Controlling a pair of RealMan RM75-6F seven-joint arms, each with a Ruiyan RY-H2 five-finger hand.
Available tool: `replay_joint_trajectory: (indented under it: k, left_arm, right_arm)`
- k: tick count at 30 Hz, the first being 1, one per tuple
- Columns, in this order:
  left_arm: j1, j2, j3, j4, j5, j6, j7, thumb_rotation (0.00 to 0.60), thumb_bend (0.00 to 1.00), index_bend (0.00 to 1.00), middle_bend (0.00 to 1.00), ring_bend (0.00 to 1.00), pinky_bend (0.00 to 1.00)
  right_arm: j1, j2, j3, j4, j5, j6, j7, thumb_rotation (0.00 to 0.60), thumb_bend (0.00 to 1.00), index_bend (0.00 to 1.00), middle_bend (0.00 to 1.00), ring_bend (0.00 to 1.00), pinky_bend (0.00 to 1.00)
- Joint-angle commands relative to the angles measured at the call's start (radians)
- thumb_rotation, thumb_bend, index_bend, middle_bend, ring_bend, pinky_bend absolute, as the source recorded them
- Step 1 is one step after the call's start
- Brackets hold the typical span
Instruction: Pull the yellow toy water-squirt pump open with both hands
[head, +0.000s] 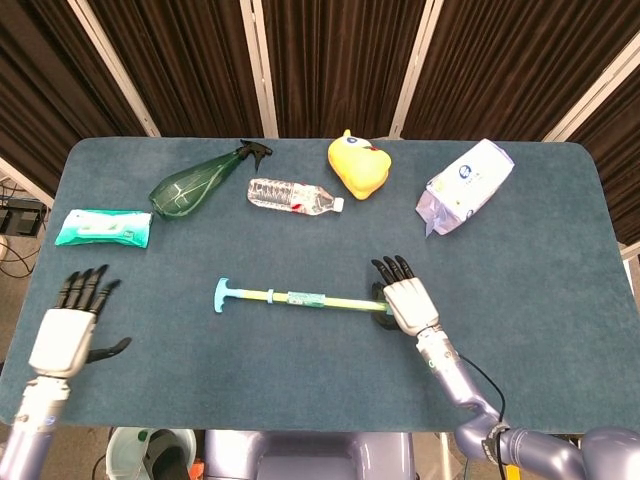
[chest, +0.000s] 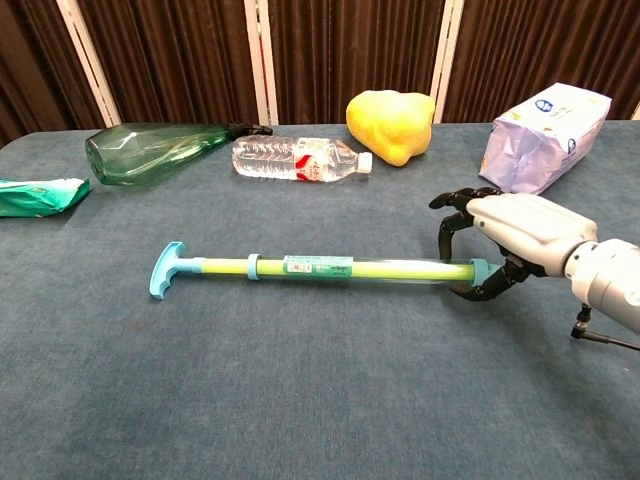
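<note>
- On the blue table (head: 560, 300), the pump (chest: 310, 267) lies crosswise.
- Right hand (chest: 500, 245) fingers curl around its right end.
- Left hand (head: 68, 335), fingers spread and empty, sits well left of the handle (head: 222, 295).

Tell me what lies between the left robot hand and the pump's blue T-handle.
Only bare table cloth: the head view shows nothing between the left robot hand and the T-handle.

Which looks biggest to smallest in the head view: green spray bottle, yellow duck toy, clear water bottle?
1. green spray bottle
2. clear water bottle and yellow duck toy: too alike in overall size to rank; the bottle is longer, the duck bulkier.
</note>
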Motion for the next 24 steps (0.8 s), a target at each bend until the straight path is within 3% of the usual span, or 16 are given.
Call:
replay_joint_trajectory:
  k: [1,11,24]
  left_arm:
    - [-0.058,-0.123,-0.015,0.074,0.04,-0.017,-0.075,0.6,0.29,0.33,0.0,0.0,0.05]
    - [-0.163,-0.355,-0.066,0.254,0.028,-0.091,-0.059,0.6,0.26,0.34,0.0,0.0,0.05]
    - [-0.231,-0.463,-0.139,0.372,-0.052,-0.153,-0.027,0.6,0.25,0.35,0.0,0.0,0.05]
  right_arm:
    - [-0.004,0.012,-0.005,-0.026,0.001,0.006,-0.005,0.6,0.4,0.72,0.11,0.0,0.0]
    - [-0.009,0.035,-0.01,-0.07,0.01,0.016,-0.019,0.6,0.4,0.72,0.12,0.0,0.0]
    - [-0.013,0.067,-0.006,-0.109,0.018,0.037,-0.025,0.6,0.4,0.72,0.12,0.0,0.0]
